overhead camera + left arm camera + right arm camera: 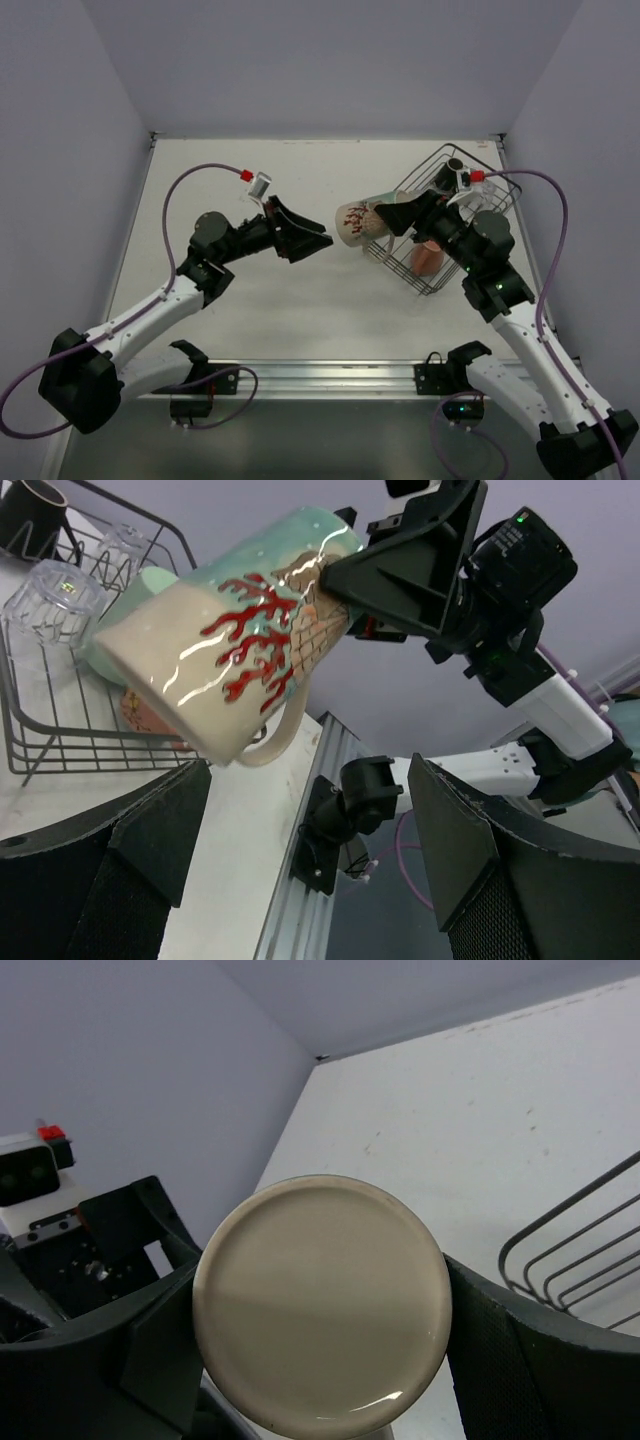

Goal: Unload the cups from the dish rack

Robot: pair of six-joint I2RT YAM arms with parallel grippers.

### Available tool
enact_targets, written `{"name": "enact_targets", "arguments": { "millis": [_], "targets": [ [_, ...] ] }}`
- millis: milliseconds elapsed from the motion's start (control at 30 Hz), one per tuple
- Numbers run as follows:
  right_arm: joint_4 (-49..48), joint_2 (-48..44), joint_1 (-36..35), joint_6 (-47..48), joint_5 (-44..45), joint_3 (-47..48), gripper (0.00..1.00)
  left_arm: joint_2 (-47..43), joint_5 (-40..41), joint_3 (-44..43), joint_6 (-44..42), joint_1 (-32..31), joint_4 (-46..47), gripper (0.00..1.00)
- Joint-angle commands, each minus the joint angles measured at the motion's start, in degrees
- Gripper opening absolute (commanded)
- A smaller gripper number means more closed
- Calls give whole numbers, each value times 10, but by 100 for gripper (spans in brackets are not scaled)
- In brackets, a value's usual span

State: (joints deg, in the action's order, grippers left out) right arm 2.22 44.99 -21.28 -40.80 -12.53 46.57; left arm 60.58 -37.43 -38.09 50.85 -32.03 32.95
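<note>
- Dish rack [398, 258]: you have one.
- Cups you can count for certain: six.
- Of these: one large beige mug [220, 650], one pinkish cup [428, 257], one mint green tumbler [150, 580], one dark mug [28, 515], two clear glasses [58, 605].
- A second clear shape sits behind the glass — it is another.
- Arms [150, 310]: two.
</note>
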Motion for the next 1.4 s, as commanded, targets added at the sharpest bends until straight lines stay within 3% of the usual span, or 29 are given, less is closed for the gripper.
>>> {"name": "enact_targets", "arguments": {
  "millis": [0, 333, 733, 1067, 1233, 1367],
  "targets": [
    [-176, -20, 0, -99, -82, -10, 43, 21, 17, -17, 24, -17, 100, 88],
    [-206, -39, 0, -125, -85, -54, 41, 74, 18, -11, 30, -30, 128, 85],
    [-202, -45, 1, -124, -57, -55, 35, -41, 131, 13, -44, -30, -51, 86],
    [-244, -28, 0, -154, -64, -61, 35, 6, 52, 20, 32, -47, -3, 84],
    [-278, -15, 0, -169, -70, -82, 36, 37, 39, 17, 62, -59, 81, 83],
    [-296, 9, 1, -187, -84, -93, 36, 65, 25, 15, 92, -67, 160, 76]
  ]
}}
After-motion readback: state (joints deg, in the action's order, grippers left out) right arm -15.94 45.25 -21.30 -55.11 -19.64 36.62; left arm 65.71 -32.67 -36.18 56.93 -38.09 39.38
